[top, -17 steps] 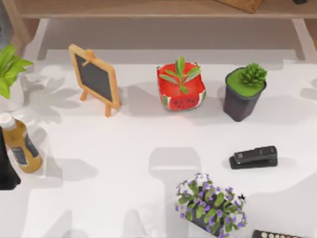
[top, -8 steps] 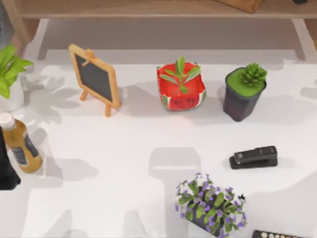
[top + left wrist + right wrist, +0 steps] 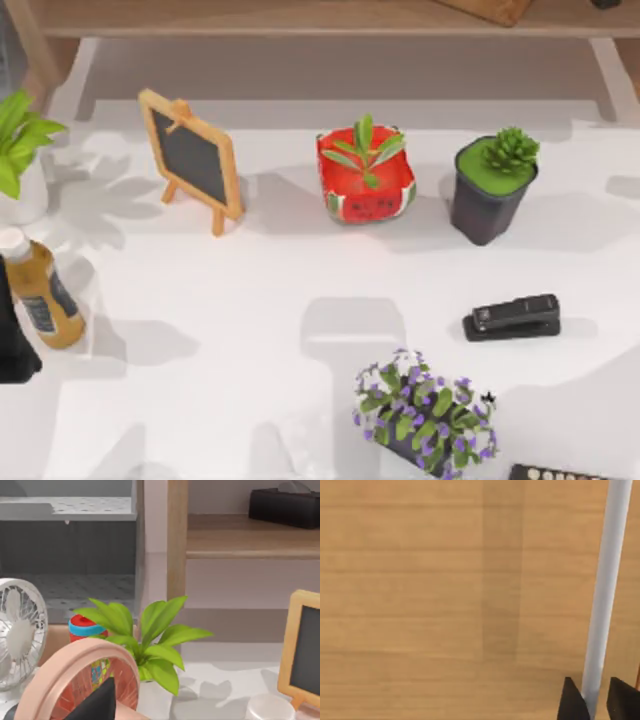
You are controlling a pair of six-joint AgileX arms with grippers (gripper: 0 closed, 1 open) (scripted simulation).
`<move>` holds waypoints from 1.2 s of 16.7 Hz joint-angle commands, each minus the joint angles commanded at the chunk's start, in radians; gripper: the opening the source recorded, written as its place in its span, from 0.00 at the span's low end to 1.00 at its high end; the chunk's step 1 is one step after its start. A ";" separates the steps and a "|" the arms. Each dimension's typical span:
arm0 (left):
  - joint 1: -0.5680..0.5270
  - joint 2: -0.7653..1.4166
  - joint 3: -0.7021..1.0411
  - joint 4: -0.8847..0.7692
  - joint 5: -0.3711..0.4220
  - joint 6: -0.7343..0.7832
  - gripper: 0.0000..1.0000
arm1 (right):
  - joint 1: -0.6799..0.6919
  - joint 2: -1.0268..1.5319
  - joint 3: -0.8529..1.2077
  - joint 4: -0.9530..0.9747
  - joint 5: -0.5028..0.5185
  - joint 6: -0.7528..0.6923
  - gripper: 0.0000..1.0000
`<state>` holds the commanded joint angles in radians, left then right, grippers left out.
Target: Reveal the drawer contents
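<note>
Top view: white tabletop (image 3: 230, 330) w/ soft shadows; wooden shelf (image 3: 300, 15) runs along the far edge. Small chalkboard easel (image 3: 192, 160) toward far-left, watermelon-print pot (image 3: 366, 180) w/ a green sprout at far-centre, dark pot (image 3: 488, 195) w/ a succulent toward far-right. Black stapler (image 3: 512, 317) right of centre; purple-flower planter (image 3: 425, 412) at the near edge. Amber bottle (image 3: 38, 288) w/ white cap at the left edge, leafy plant (image 3: 18, 140) in a white pot behind it toward the far-left corner.

Left wrist view: leafy plant (image 3: 145, 645), white fan (image 3: 20, 632), pink ring-shaped frame (image 3: 75, 680), red cup w/ blue band (image 3: 86, 629), easel edge (image 3: 302, 650); wood shelving and a grey cabinet behind. Left gripper's dark tip sits low in this view; can't tell its state.

Right wrist view: light-wood drawer front (image 3: 445, 590), plain grain, w/ a pale grey bar handle (image 3: 607, 585) standing off it. Right gripper (image 3: 596, 702): two dark fingertips (image 3: 572, 700) either side of the handle, not closed on it.
</note>
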<state>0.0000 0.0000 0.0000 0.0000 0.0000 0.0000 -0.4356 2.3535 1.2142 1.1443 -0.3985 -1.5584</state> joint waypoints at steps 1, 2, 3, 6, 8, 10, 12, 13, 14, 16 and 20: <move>0.000 0.000 0.000 0.000 0.000 0.000 1.00 | 0.000 0.000 0.000 0.000 0.000 0.000 0.00; 0.000 0.000 0.000 0.000 0.000 0.000 1.00 | 0.000 0.000 0.000 0.000 0.000 0.000 0.00; 0.000 0.000 0.000 0.000 0.000 0.000 1.00 | 0.000 0.000 0.000 0.000 0.000 0.000 0.00; 0.000 0.000 0.000 0.000 0.000 0.000 1.00 | 0.000 0.000 0.000 0.000 0.000 0.000 0.00; 0.000 0.000 0.000 0.000 0.000 0.000 1.00 | 0.000 0.000 0.000 0.000 0.000 0.000 0.00; 0.000 0.000 0.000 0.000 0.000 0.000 1.00 | -0.003 -0.001 -0.004 0.000 -0.001 0.002 0.00; 0.000 0.000 0.000 0.000 0.000 0.000 1.00 | -0.010 -0.026 -0.042 0.024 -0.013 0.003 0.00; 0.000 0.000 0.000 0.000 0.000 0.000 1.00 | -0.018 -0.042 -0.076 0.043 -0.021 0.003 0.00; 0.000 0.000 0.000 0.000 0.000 0.000 1.00 | -0.029 -0.058 -0.121 0.064 -0.030 0.004 0.00; 0.000 0.000 0.000 0.000 0.000 0.000 1.00 | -0.049 -0.092 -0.213 0.108 -0.048 0.006 0.00; 0.000 0.000 0.000 0.000 0.000 0.000 1.00 | -0.070 -0.122 -0.279 0.153 -0.067 0.004 0.00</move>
<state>0.0000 0.0000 0.0000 0.0000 0.0000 0.0000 -0.5053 2.2311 0.9354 1.2977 -0.4656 -1.5547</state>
